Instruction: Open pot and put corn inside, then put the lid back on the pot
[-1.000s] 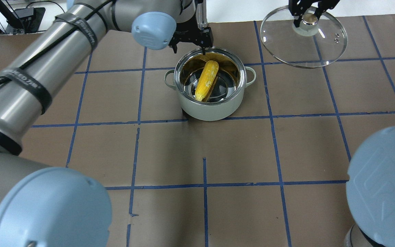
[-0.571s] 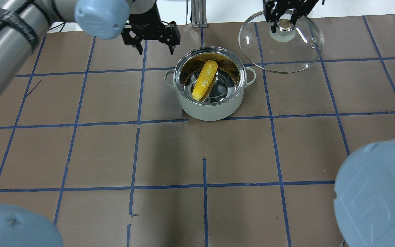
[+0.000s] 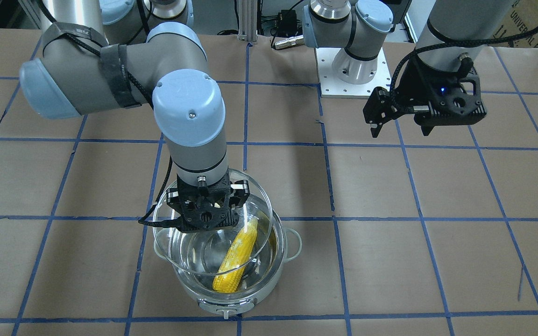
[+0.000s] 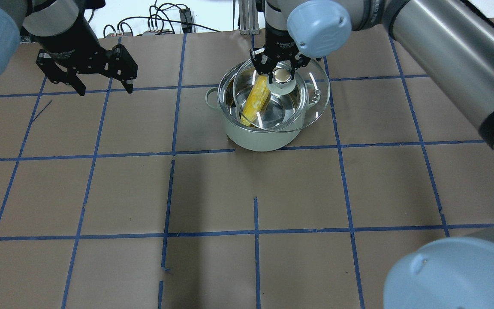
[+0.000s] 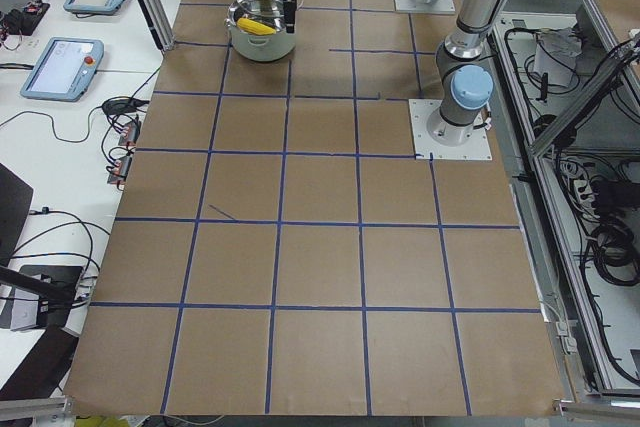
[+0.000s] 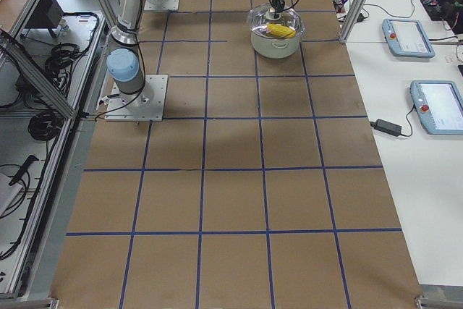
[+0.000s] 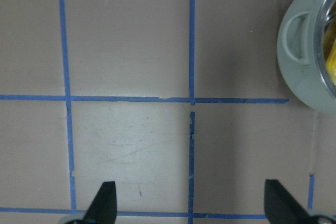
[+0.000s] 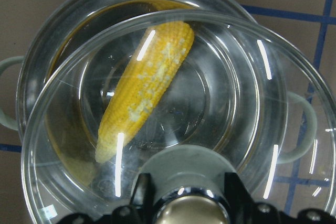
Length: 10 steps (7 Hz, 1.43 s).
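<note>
Holding lid over pot, corn inside

Right gripper (image 4: 279, 71) is clamping the lid (image 4: 292, 109) by its silver knob, fingers pinched narrow on either side of it. The lid is hanging directly under this gripper and is not seated. In the right wrist view its glass rim is sitting off-centre from the pot's steel rim, overlapping most of the opening. Can't tell whether the two rims are touching anywhere.

The pot (image 4: 264, 138) is standing on the table (image 4: 255, 193) right below the right gripper, side handles sticking out both ways.

The corn (image 4: 255, 101) is lying inside the pot, beneath the gripper and showing through the glass. It is running slantwise across the steel floor, with one end resting against the wall.

Left gripper (image 4: 105, 88) is hovering well apart from the pot, off to the robot's left, fingers spread wide and gripping nothing. Its wrist camera is looking down on bare brown paper and blue tape lines, and is catching only part of the pot at the frame edge.
</note>
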{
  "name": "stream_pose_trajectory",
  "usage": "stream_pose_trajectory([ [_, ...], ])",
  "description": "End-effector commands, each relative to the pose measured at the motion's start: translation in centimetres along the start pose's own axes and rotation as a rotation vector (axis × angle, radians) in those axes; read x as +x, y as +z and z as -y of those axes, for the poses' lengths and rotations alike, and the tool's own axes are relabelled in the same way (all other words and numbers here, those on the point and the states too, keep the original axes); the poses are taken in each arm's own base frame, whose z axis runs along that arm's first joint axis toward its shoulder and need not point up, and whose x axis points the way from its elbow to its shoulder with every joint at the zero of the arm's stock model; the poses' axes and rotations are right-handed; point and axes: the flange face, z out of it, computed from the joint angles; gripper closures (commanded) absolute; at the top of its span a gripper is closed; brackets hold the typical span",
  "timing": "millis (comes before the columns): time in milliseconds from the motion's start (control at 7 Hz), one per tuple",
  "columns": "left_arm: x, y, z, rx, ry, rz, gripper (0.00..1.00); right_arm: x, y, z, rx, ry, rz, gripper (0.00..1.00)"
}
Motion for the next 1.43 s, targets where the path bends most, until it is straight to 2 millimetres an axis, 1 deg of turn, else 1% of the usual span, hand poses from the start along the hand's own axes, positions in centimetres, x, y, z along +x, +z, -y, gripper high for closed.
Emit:
stream_pose_trajectory([
  [0,0.0,-1.3,0.4,-0.002,0.003,-0.002,0.00,-1.4,1.2,-0.3,-0.020,0.008,0.008,0.96],
  [143,0.2,-1.8,0.4,-0.014,0.003,-0.021,0.00,-1.5,1.3,-0.1,-0.019,0.010,0.010,0.96],
  [286,0.7,-1.5,-0.5,-0.018,0.011,-0.055,0.00,-1.8,1.2,0.1,-0.009,0.005,0.013,0.96],
  [429,0.5,-1.2,-0.6,-0.018,0.008,-0.056,0.00,-2.2,1.3,0.1,-0.004,0.001,0.016,0.96],
  [571,0.6,-1.0,-0.4,-0.021,0.009,-0.056,0.00,-2.3,1.7,0.5,-0.004,0.001,0.014,0.96],
  [714,0.6,-1.0,0.1,-0.001,0.009,-0.055,0.00,-2.6,1.7,1.1,0.003,-0.002,0.016,0.96],
  [857,0.6,-1.1,0.3,0.007,0.008,-0.055,0.00,-3.0,2.1,1.8,0.005,-0.007,0.016,0.96],
  [1000,0.6,-1.0,0.3,0.004,0.009,-0.055,0.00,-3.7,2.1,2.1,0.009,-0.005,0.017,0.96],
  [1143,0.6,-1.2,0.3,0.008,0.008,-0.055,0.00,-3.7,2.2,2.3,0.011,-0.001,0.018,0.96],
  [1286,0.5,-1.3,0.4,0.011,0.008,-0.055,0.00,-3.8,2.8,2.6,0.005,-0.001,0.015,0.96],
])
